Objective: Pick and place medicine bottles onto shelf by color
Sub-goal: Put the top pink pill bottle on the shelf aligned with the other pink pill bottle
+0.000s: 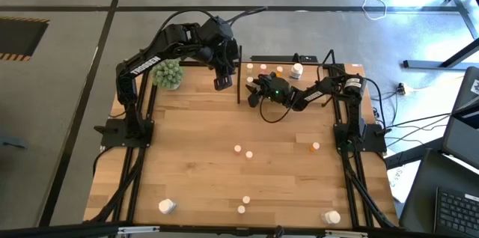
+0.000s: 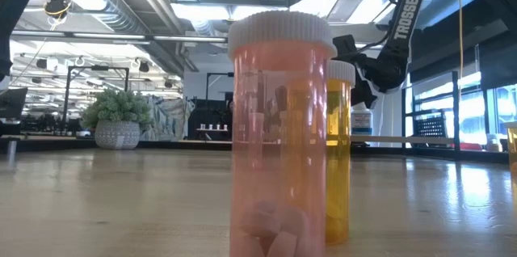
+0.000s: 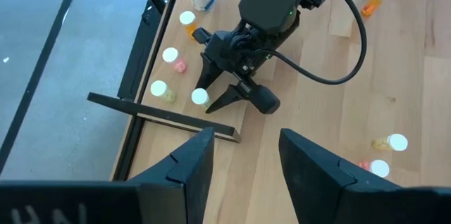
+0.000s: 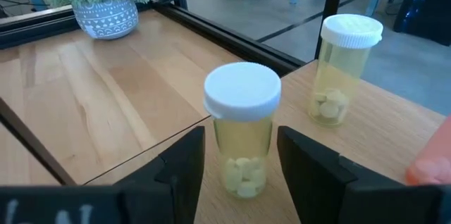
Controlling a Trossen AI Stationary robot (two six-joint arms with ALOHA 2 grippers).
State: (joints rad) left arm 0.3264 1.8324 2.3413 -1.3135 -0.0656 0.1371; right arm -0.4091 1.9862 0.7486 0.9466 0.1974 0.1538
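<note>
The shelf [image 1: 314, 69] stands at the table's far edge, right of the middle. Several small white-capped bottles [image 1: 263, 68] stand on it. My right gripper [image 1: 254, 92] is open at the shelf's left end. Its fingers stand on either side of a yellow, white-capped bottle [image 4: 242, 132], which stands upright on the shelf board [image 4: 366, 146]. The left wrist view also shows this bottle's cap [image 3: 200, 97] between the spread fingers. A second yellow bottle [image 4: 342, 69] stands just beyond. My left gripper [image 3: 246, 160] is open and empty, up in the air left of the shelf [image 1: 223, 81].
A green plant ball in a pot [image 1: 168, 74] stands at the far left. Loose bottles stand mid-table [image 1: 238, 149] [image 1: 314, 147] and along the near edge [image 1: 166, 206] [image 1: 331, 217]. A pink bottle [image 2: 281, 128] and an orange one [image 2: 339, 152] stand close before the low camera.
</note>
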